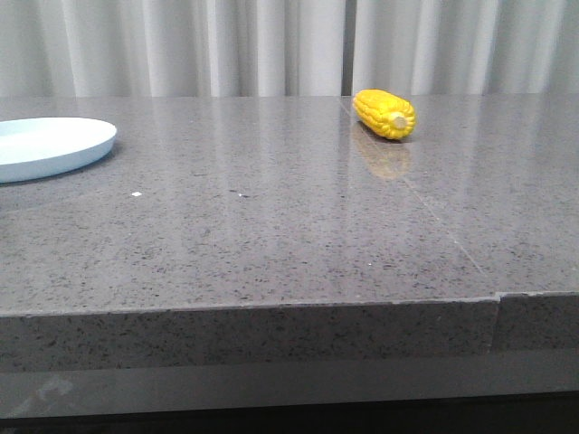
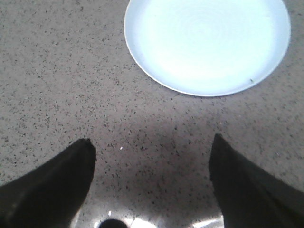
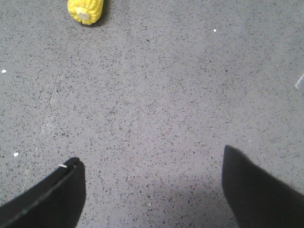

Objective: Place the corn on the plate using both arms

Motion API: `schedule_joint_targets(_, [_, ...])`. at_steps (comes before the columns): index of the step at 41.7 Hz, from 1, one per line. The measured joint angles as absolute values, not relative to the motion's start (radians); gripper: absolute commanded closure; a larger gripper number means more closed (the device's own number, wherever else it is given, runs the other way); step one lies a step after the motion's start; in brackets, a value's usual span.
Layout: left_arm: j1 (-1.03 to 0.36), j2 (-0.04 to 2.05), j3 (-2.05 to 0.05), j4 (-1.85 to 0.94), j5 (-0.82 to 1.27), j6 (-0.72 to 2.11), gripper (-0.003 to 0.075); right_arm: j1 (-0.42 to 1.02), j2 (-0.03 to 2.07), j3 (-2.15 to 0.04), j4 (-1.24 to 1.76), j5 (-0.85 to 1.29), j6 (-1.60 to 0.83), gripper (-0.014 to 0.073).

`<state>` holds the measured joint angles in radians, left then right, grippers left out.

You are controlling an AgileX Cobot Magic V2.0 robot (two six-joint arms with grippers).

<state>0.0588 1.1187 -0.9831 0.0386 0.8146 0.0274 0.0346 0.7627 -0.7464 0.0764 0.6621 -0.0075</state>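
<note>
Ahead of the right gripper [image 3: 152, 164]: the corn [image 3: 86, 10] lies on the grey table [image 3: 156, 95], well apart, stub end toward the fingers.
Right gripper: spread wide, holding nothing.
Ahead of the left gripper [image 2: 152, 147]: the plate [image 2: 207, 43], near, bare.
Left gripper: spread wide, holding nothing.

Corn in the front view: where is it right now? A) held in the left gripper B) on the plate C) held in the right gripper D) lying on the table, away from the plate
D: the corn lies on the grey table far to the right of the plate, which is bare, and both the left gripper and the right gripper are open with nothing between their fingers.
</note>
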Motion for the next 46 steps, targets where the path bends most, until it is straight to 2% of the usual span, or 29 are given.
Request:
schedule_joint_targets(15, [0.243, 1.468, -1.182, -0.357, 0.822, 0.32, 0.0227, 0.035, 0.763, -0.746, 0.076, 0.662, -0.007, -0.0021])
schedule_joint_targets(30, [0.247, 1.699, -1.335, -0.396, 0.812, 0.343, 0.0227, 0.035, 0.763, -0.746, 0.076, 0.662, -0.007, -0.0021])
schedule_joint_targets(46, [0.247, 1.832, -1.451, -0.398, 0.835, 0.359, 0.0227, 0.035, 0.763, -0.746, 0.076, 0.662, -0.009, -0.0021])
